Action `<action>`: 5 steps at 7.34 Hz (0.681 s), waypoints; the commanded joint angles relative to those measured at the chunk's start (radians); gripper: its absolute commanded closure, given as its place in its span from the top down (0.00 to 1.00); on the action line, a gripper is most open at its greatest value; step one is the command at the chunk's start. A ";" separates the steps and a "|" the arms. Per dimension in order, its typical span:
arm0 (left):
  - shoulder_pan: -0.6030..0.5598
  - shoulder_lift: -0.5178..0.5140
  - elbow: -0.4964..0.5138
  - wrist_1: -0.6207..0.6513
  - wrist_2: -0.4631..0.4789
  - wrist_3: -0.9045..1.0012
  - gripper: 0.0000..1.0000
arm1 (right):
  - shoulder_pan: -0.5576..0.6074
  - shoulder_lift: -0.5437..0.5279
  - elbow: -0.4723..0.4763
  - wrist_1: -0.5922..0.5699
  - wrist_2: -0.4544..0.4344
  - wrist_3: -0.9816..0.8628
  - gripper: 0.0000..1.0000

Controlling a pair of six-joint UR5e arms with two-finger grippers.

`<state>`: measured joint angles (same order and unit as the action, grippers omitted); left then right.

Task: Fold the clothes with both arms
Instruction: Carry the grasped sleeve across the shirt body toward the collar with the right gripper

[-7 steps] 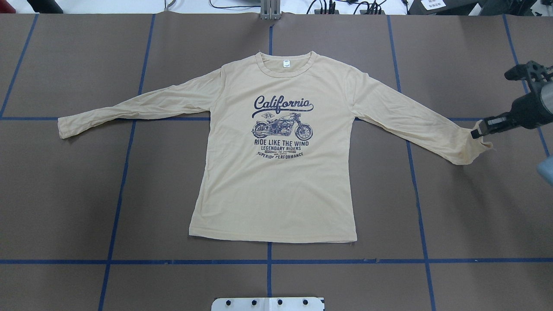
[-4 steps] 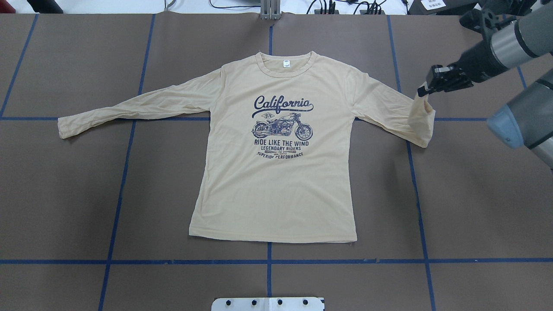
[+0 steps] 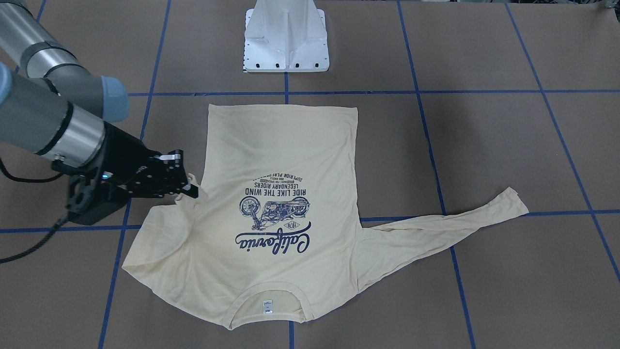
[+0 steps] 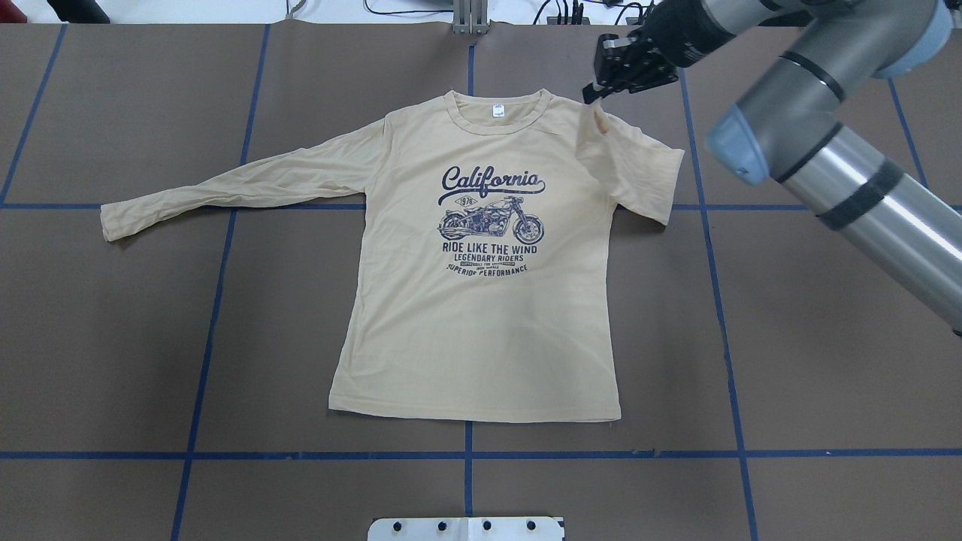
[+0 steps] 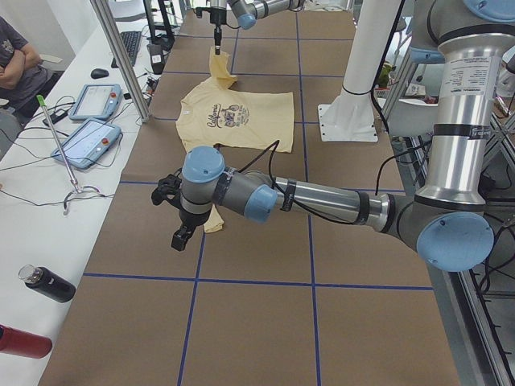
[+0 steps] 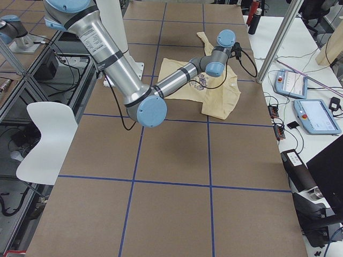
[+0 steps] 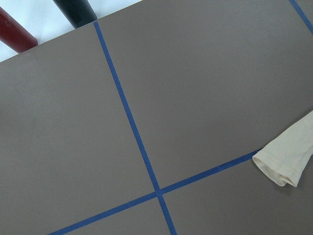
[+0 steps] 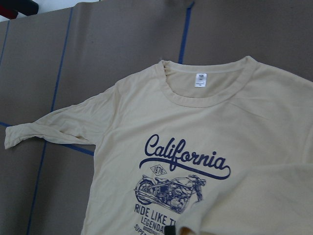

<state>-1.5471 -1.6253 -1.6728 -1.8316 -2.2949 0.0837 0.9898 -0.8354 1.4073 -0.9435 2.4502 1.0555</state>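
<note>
Since half a second ago the right hand (image 4: 592,93) has swung inward from beyond the shirt's side to a spot just off the right end of the collar. It has drawn the right sleeve (image 4: 639,169) with it, so the sleeve now doubles back over its own upper half and the shoulder. This hand is clenched on the sleeve's cuff (image 3: 188,195), the cloth pinched between its black fingers and raised high above the fabric below. The shirt (image 4: 481,338) lies flat and print-up in the middle of the desk (image 4: 113,338), collar away from the robot, its body unmoved. The left sleeve (image 4: 225,188) stretches out flat to the side. The left hand (image 5: 180,235) hangs over the desk just beside that sleeve's end; whether its fingers are spread or closed I cannot tell.
</note>
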 commanded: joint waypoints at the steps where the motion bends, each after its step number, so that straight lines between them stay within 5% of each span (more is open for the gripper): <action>1: 0.001 -0.001 0.007 0.000 0.000 0.001 1.00 | -0.135 0.211 -0.205 -0.006 -0.161 0.000 0.00; 5: 0.001 -0.004 0.010 0.000 -0.001 -0.013 1.00 | -0.267 0.253 -0.330 -0.008 -0.359 -0.002 0.00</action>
<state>-1.5463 -1.6289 -1.6622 -1.8316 -2.2959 0.0779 0.7537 -0.5918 1.1025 -0.9515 2.1468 1.0539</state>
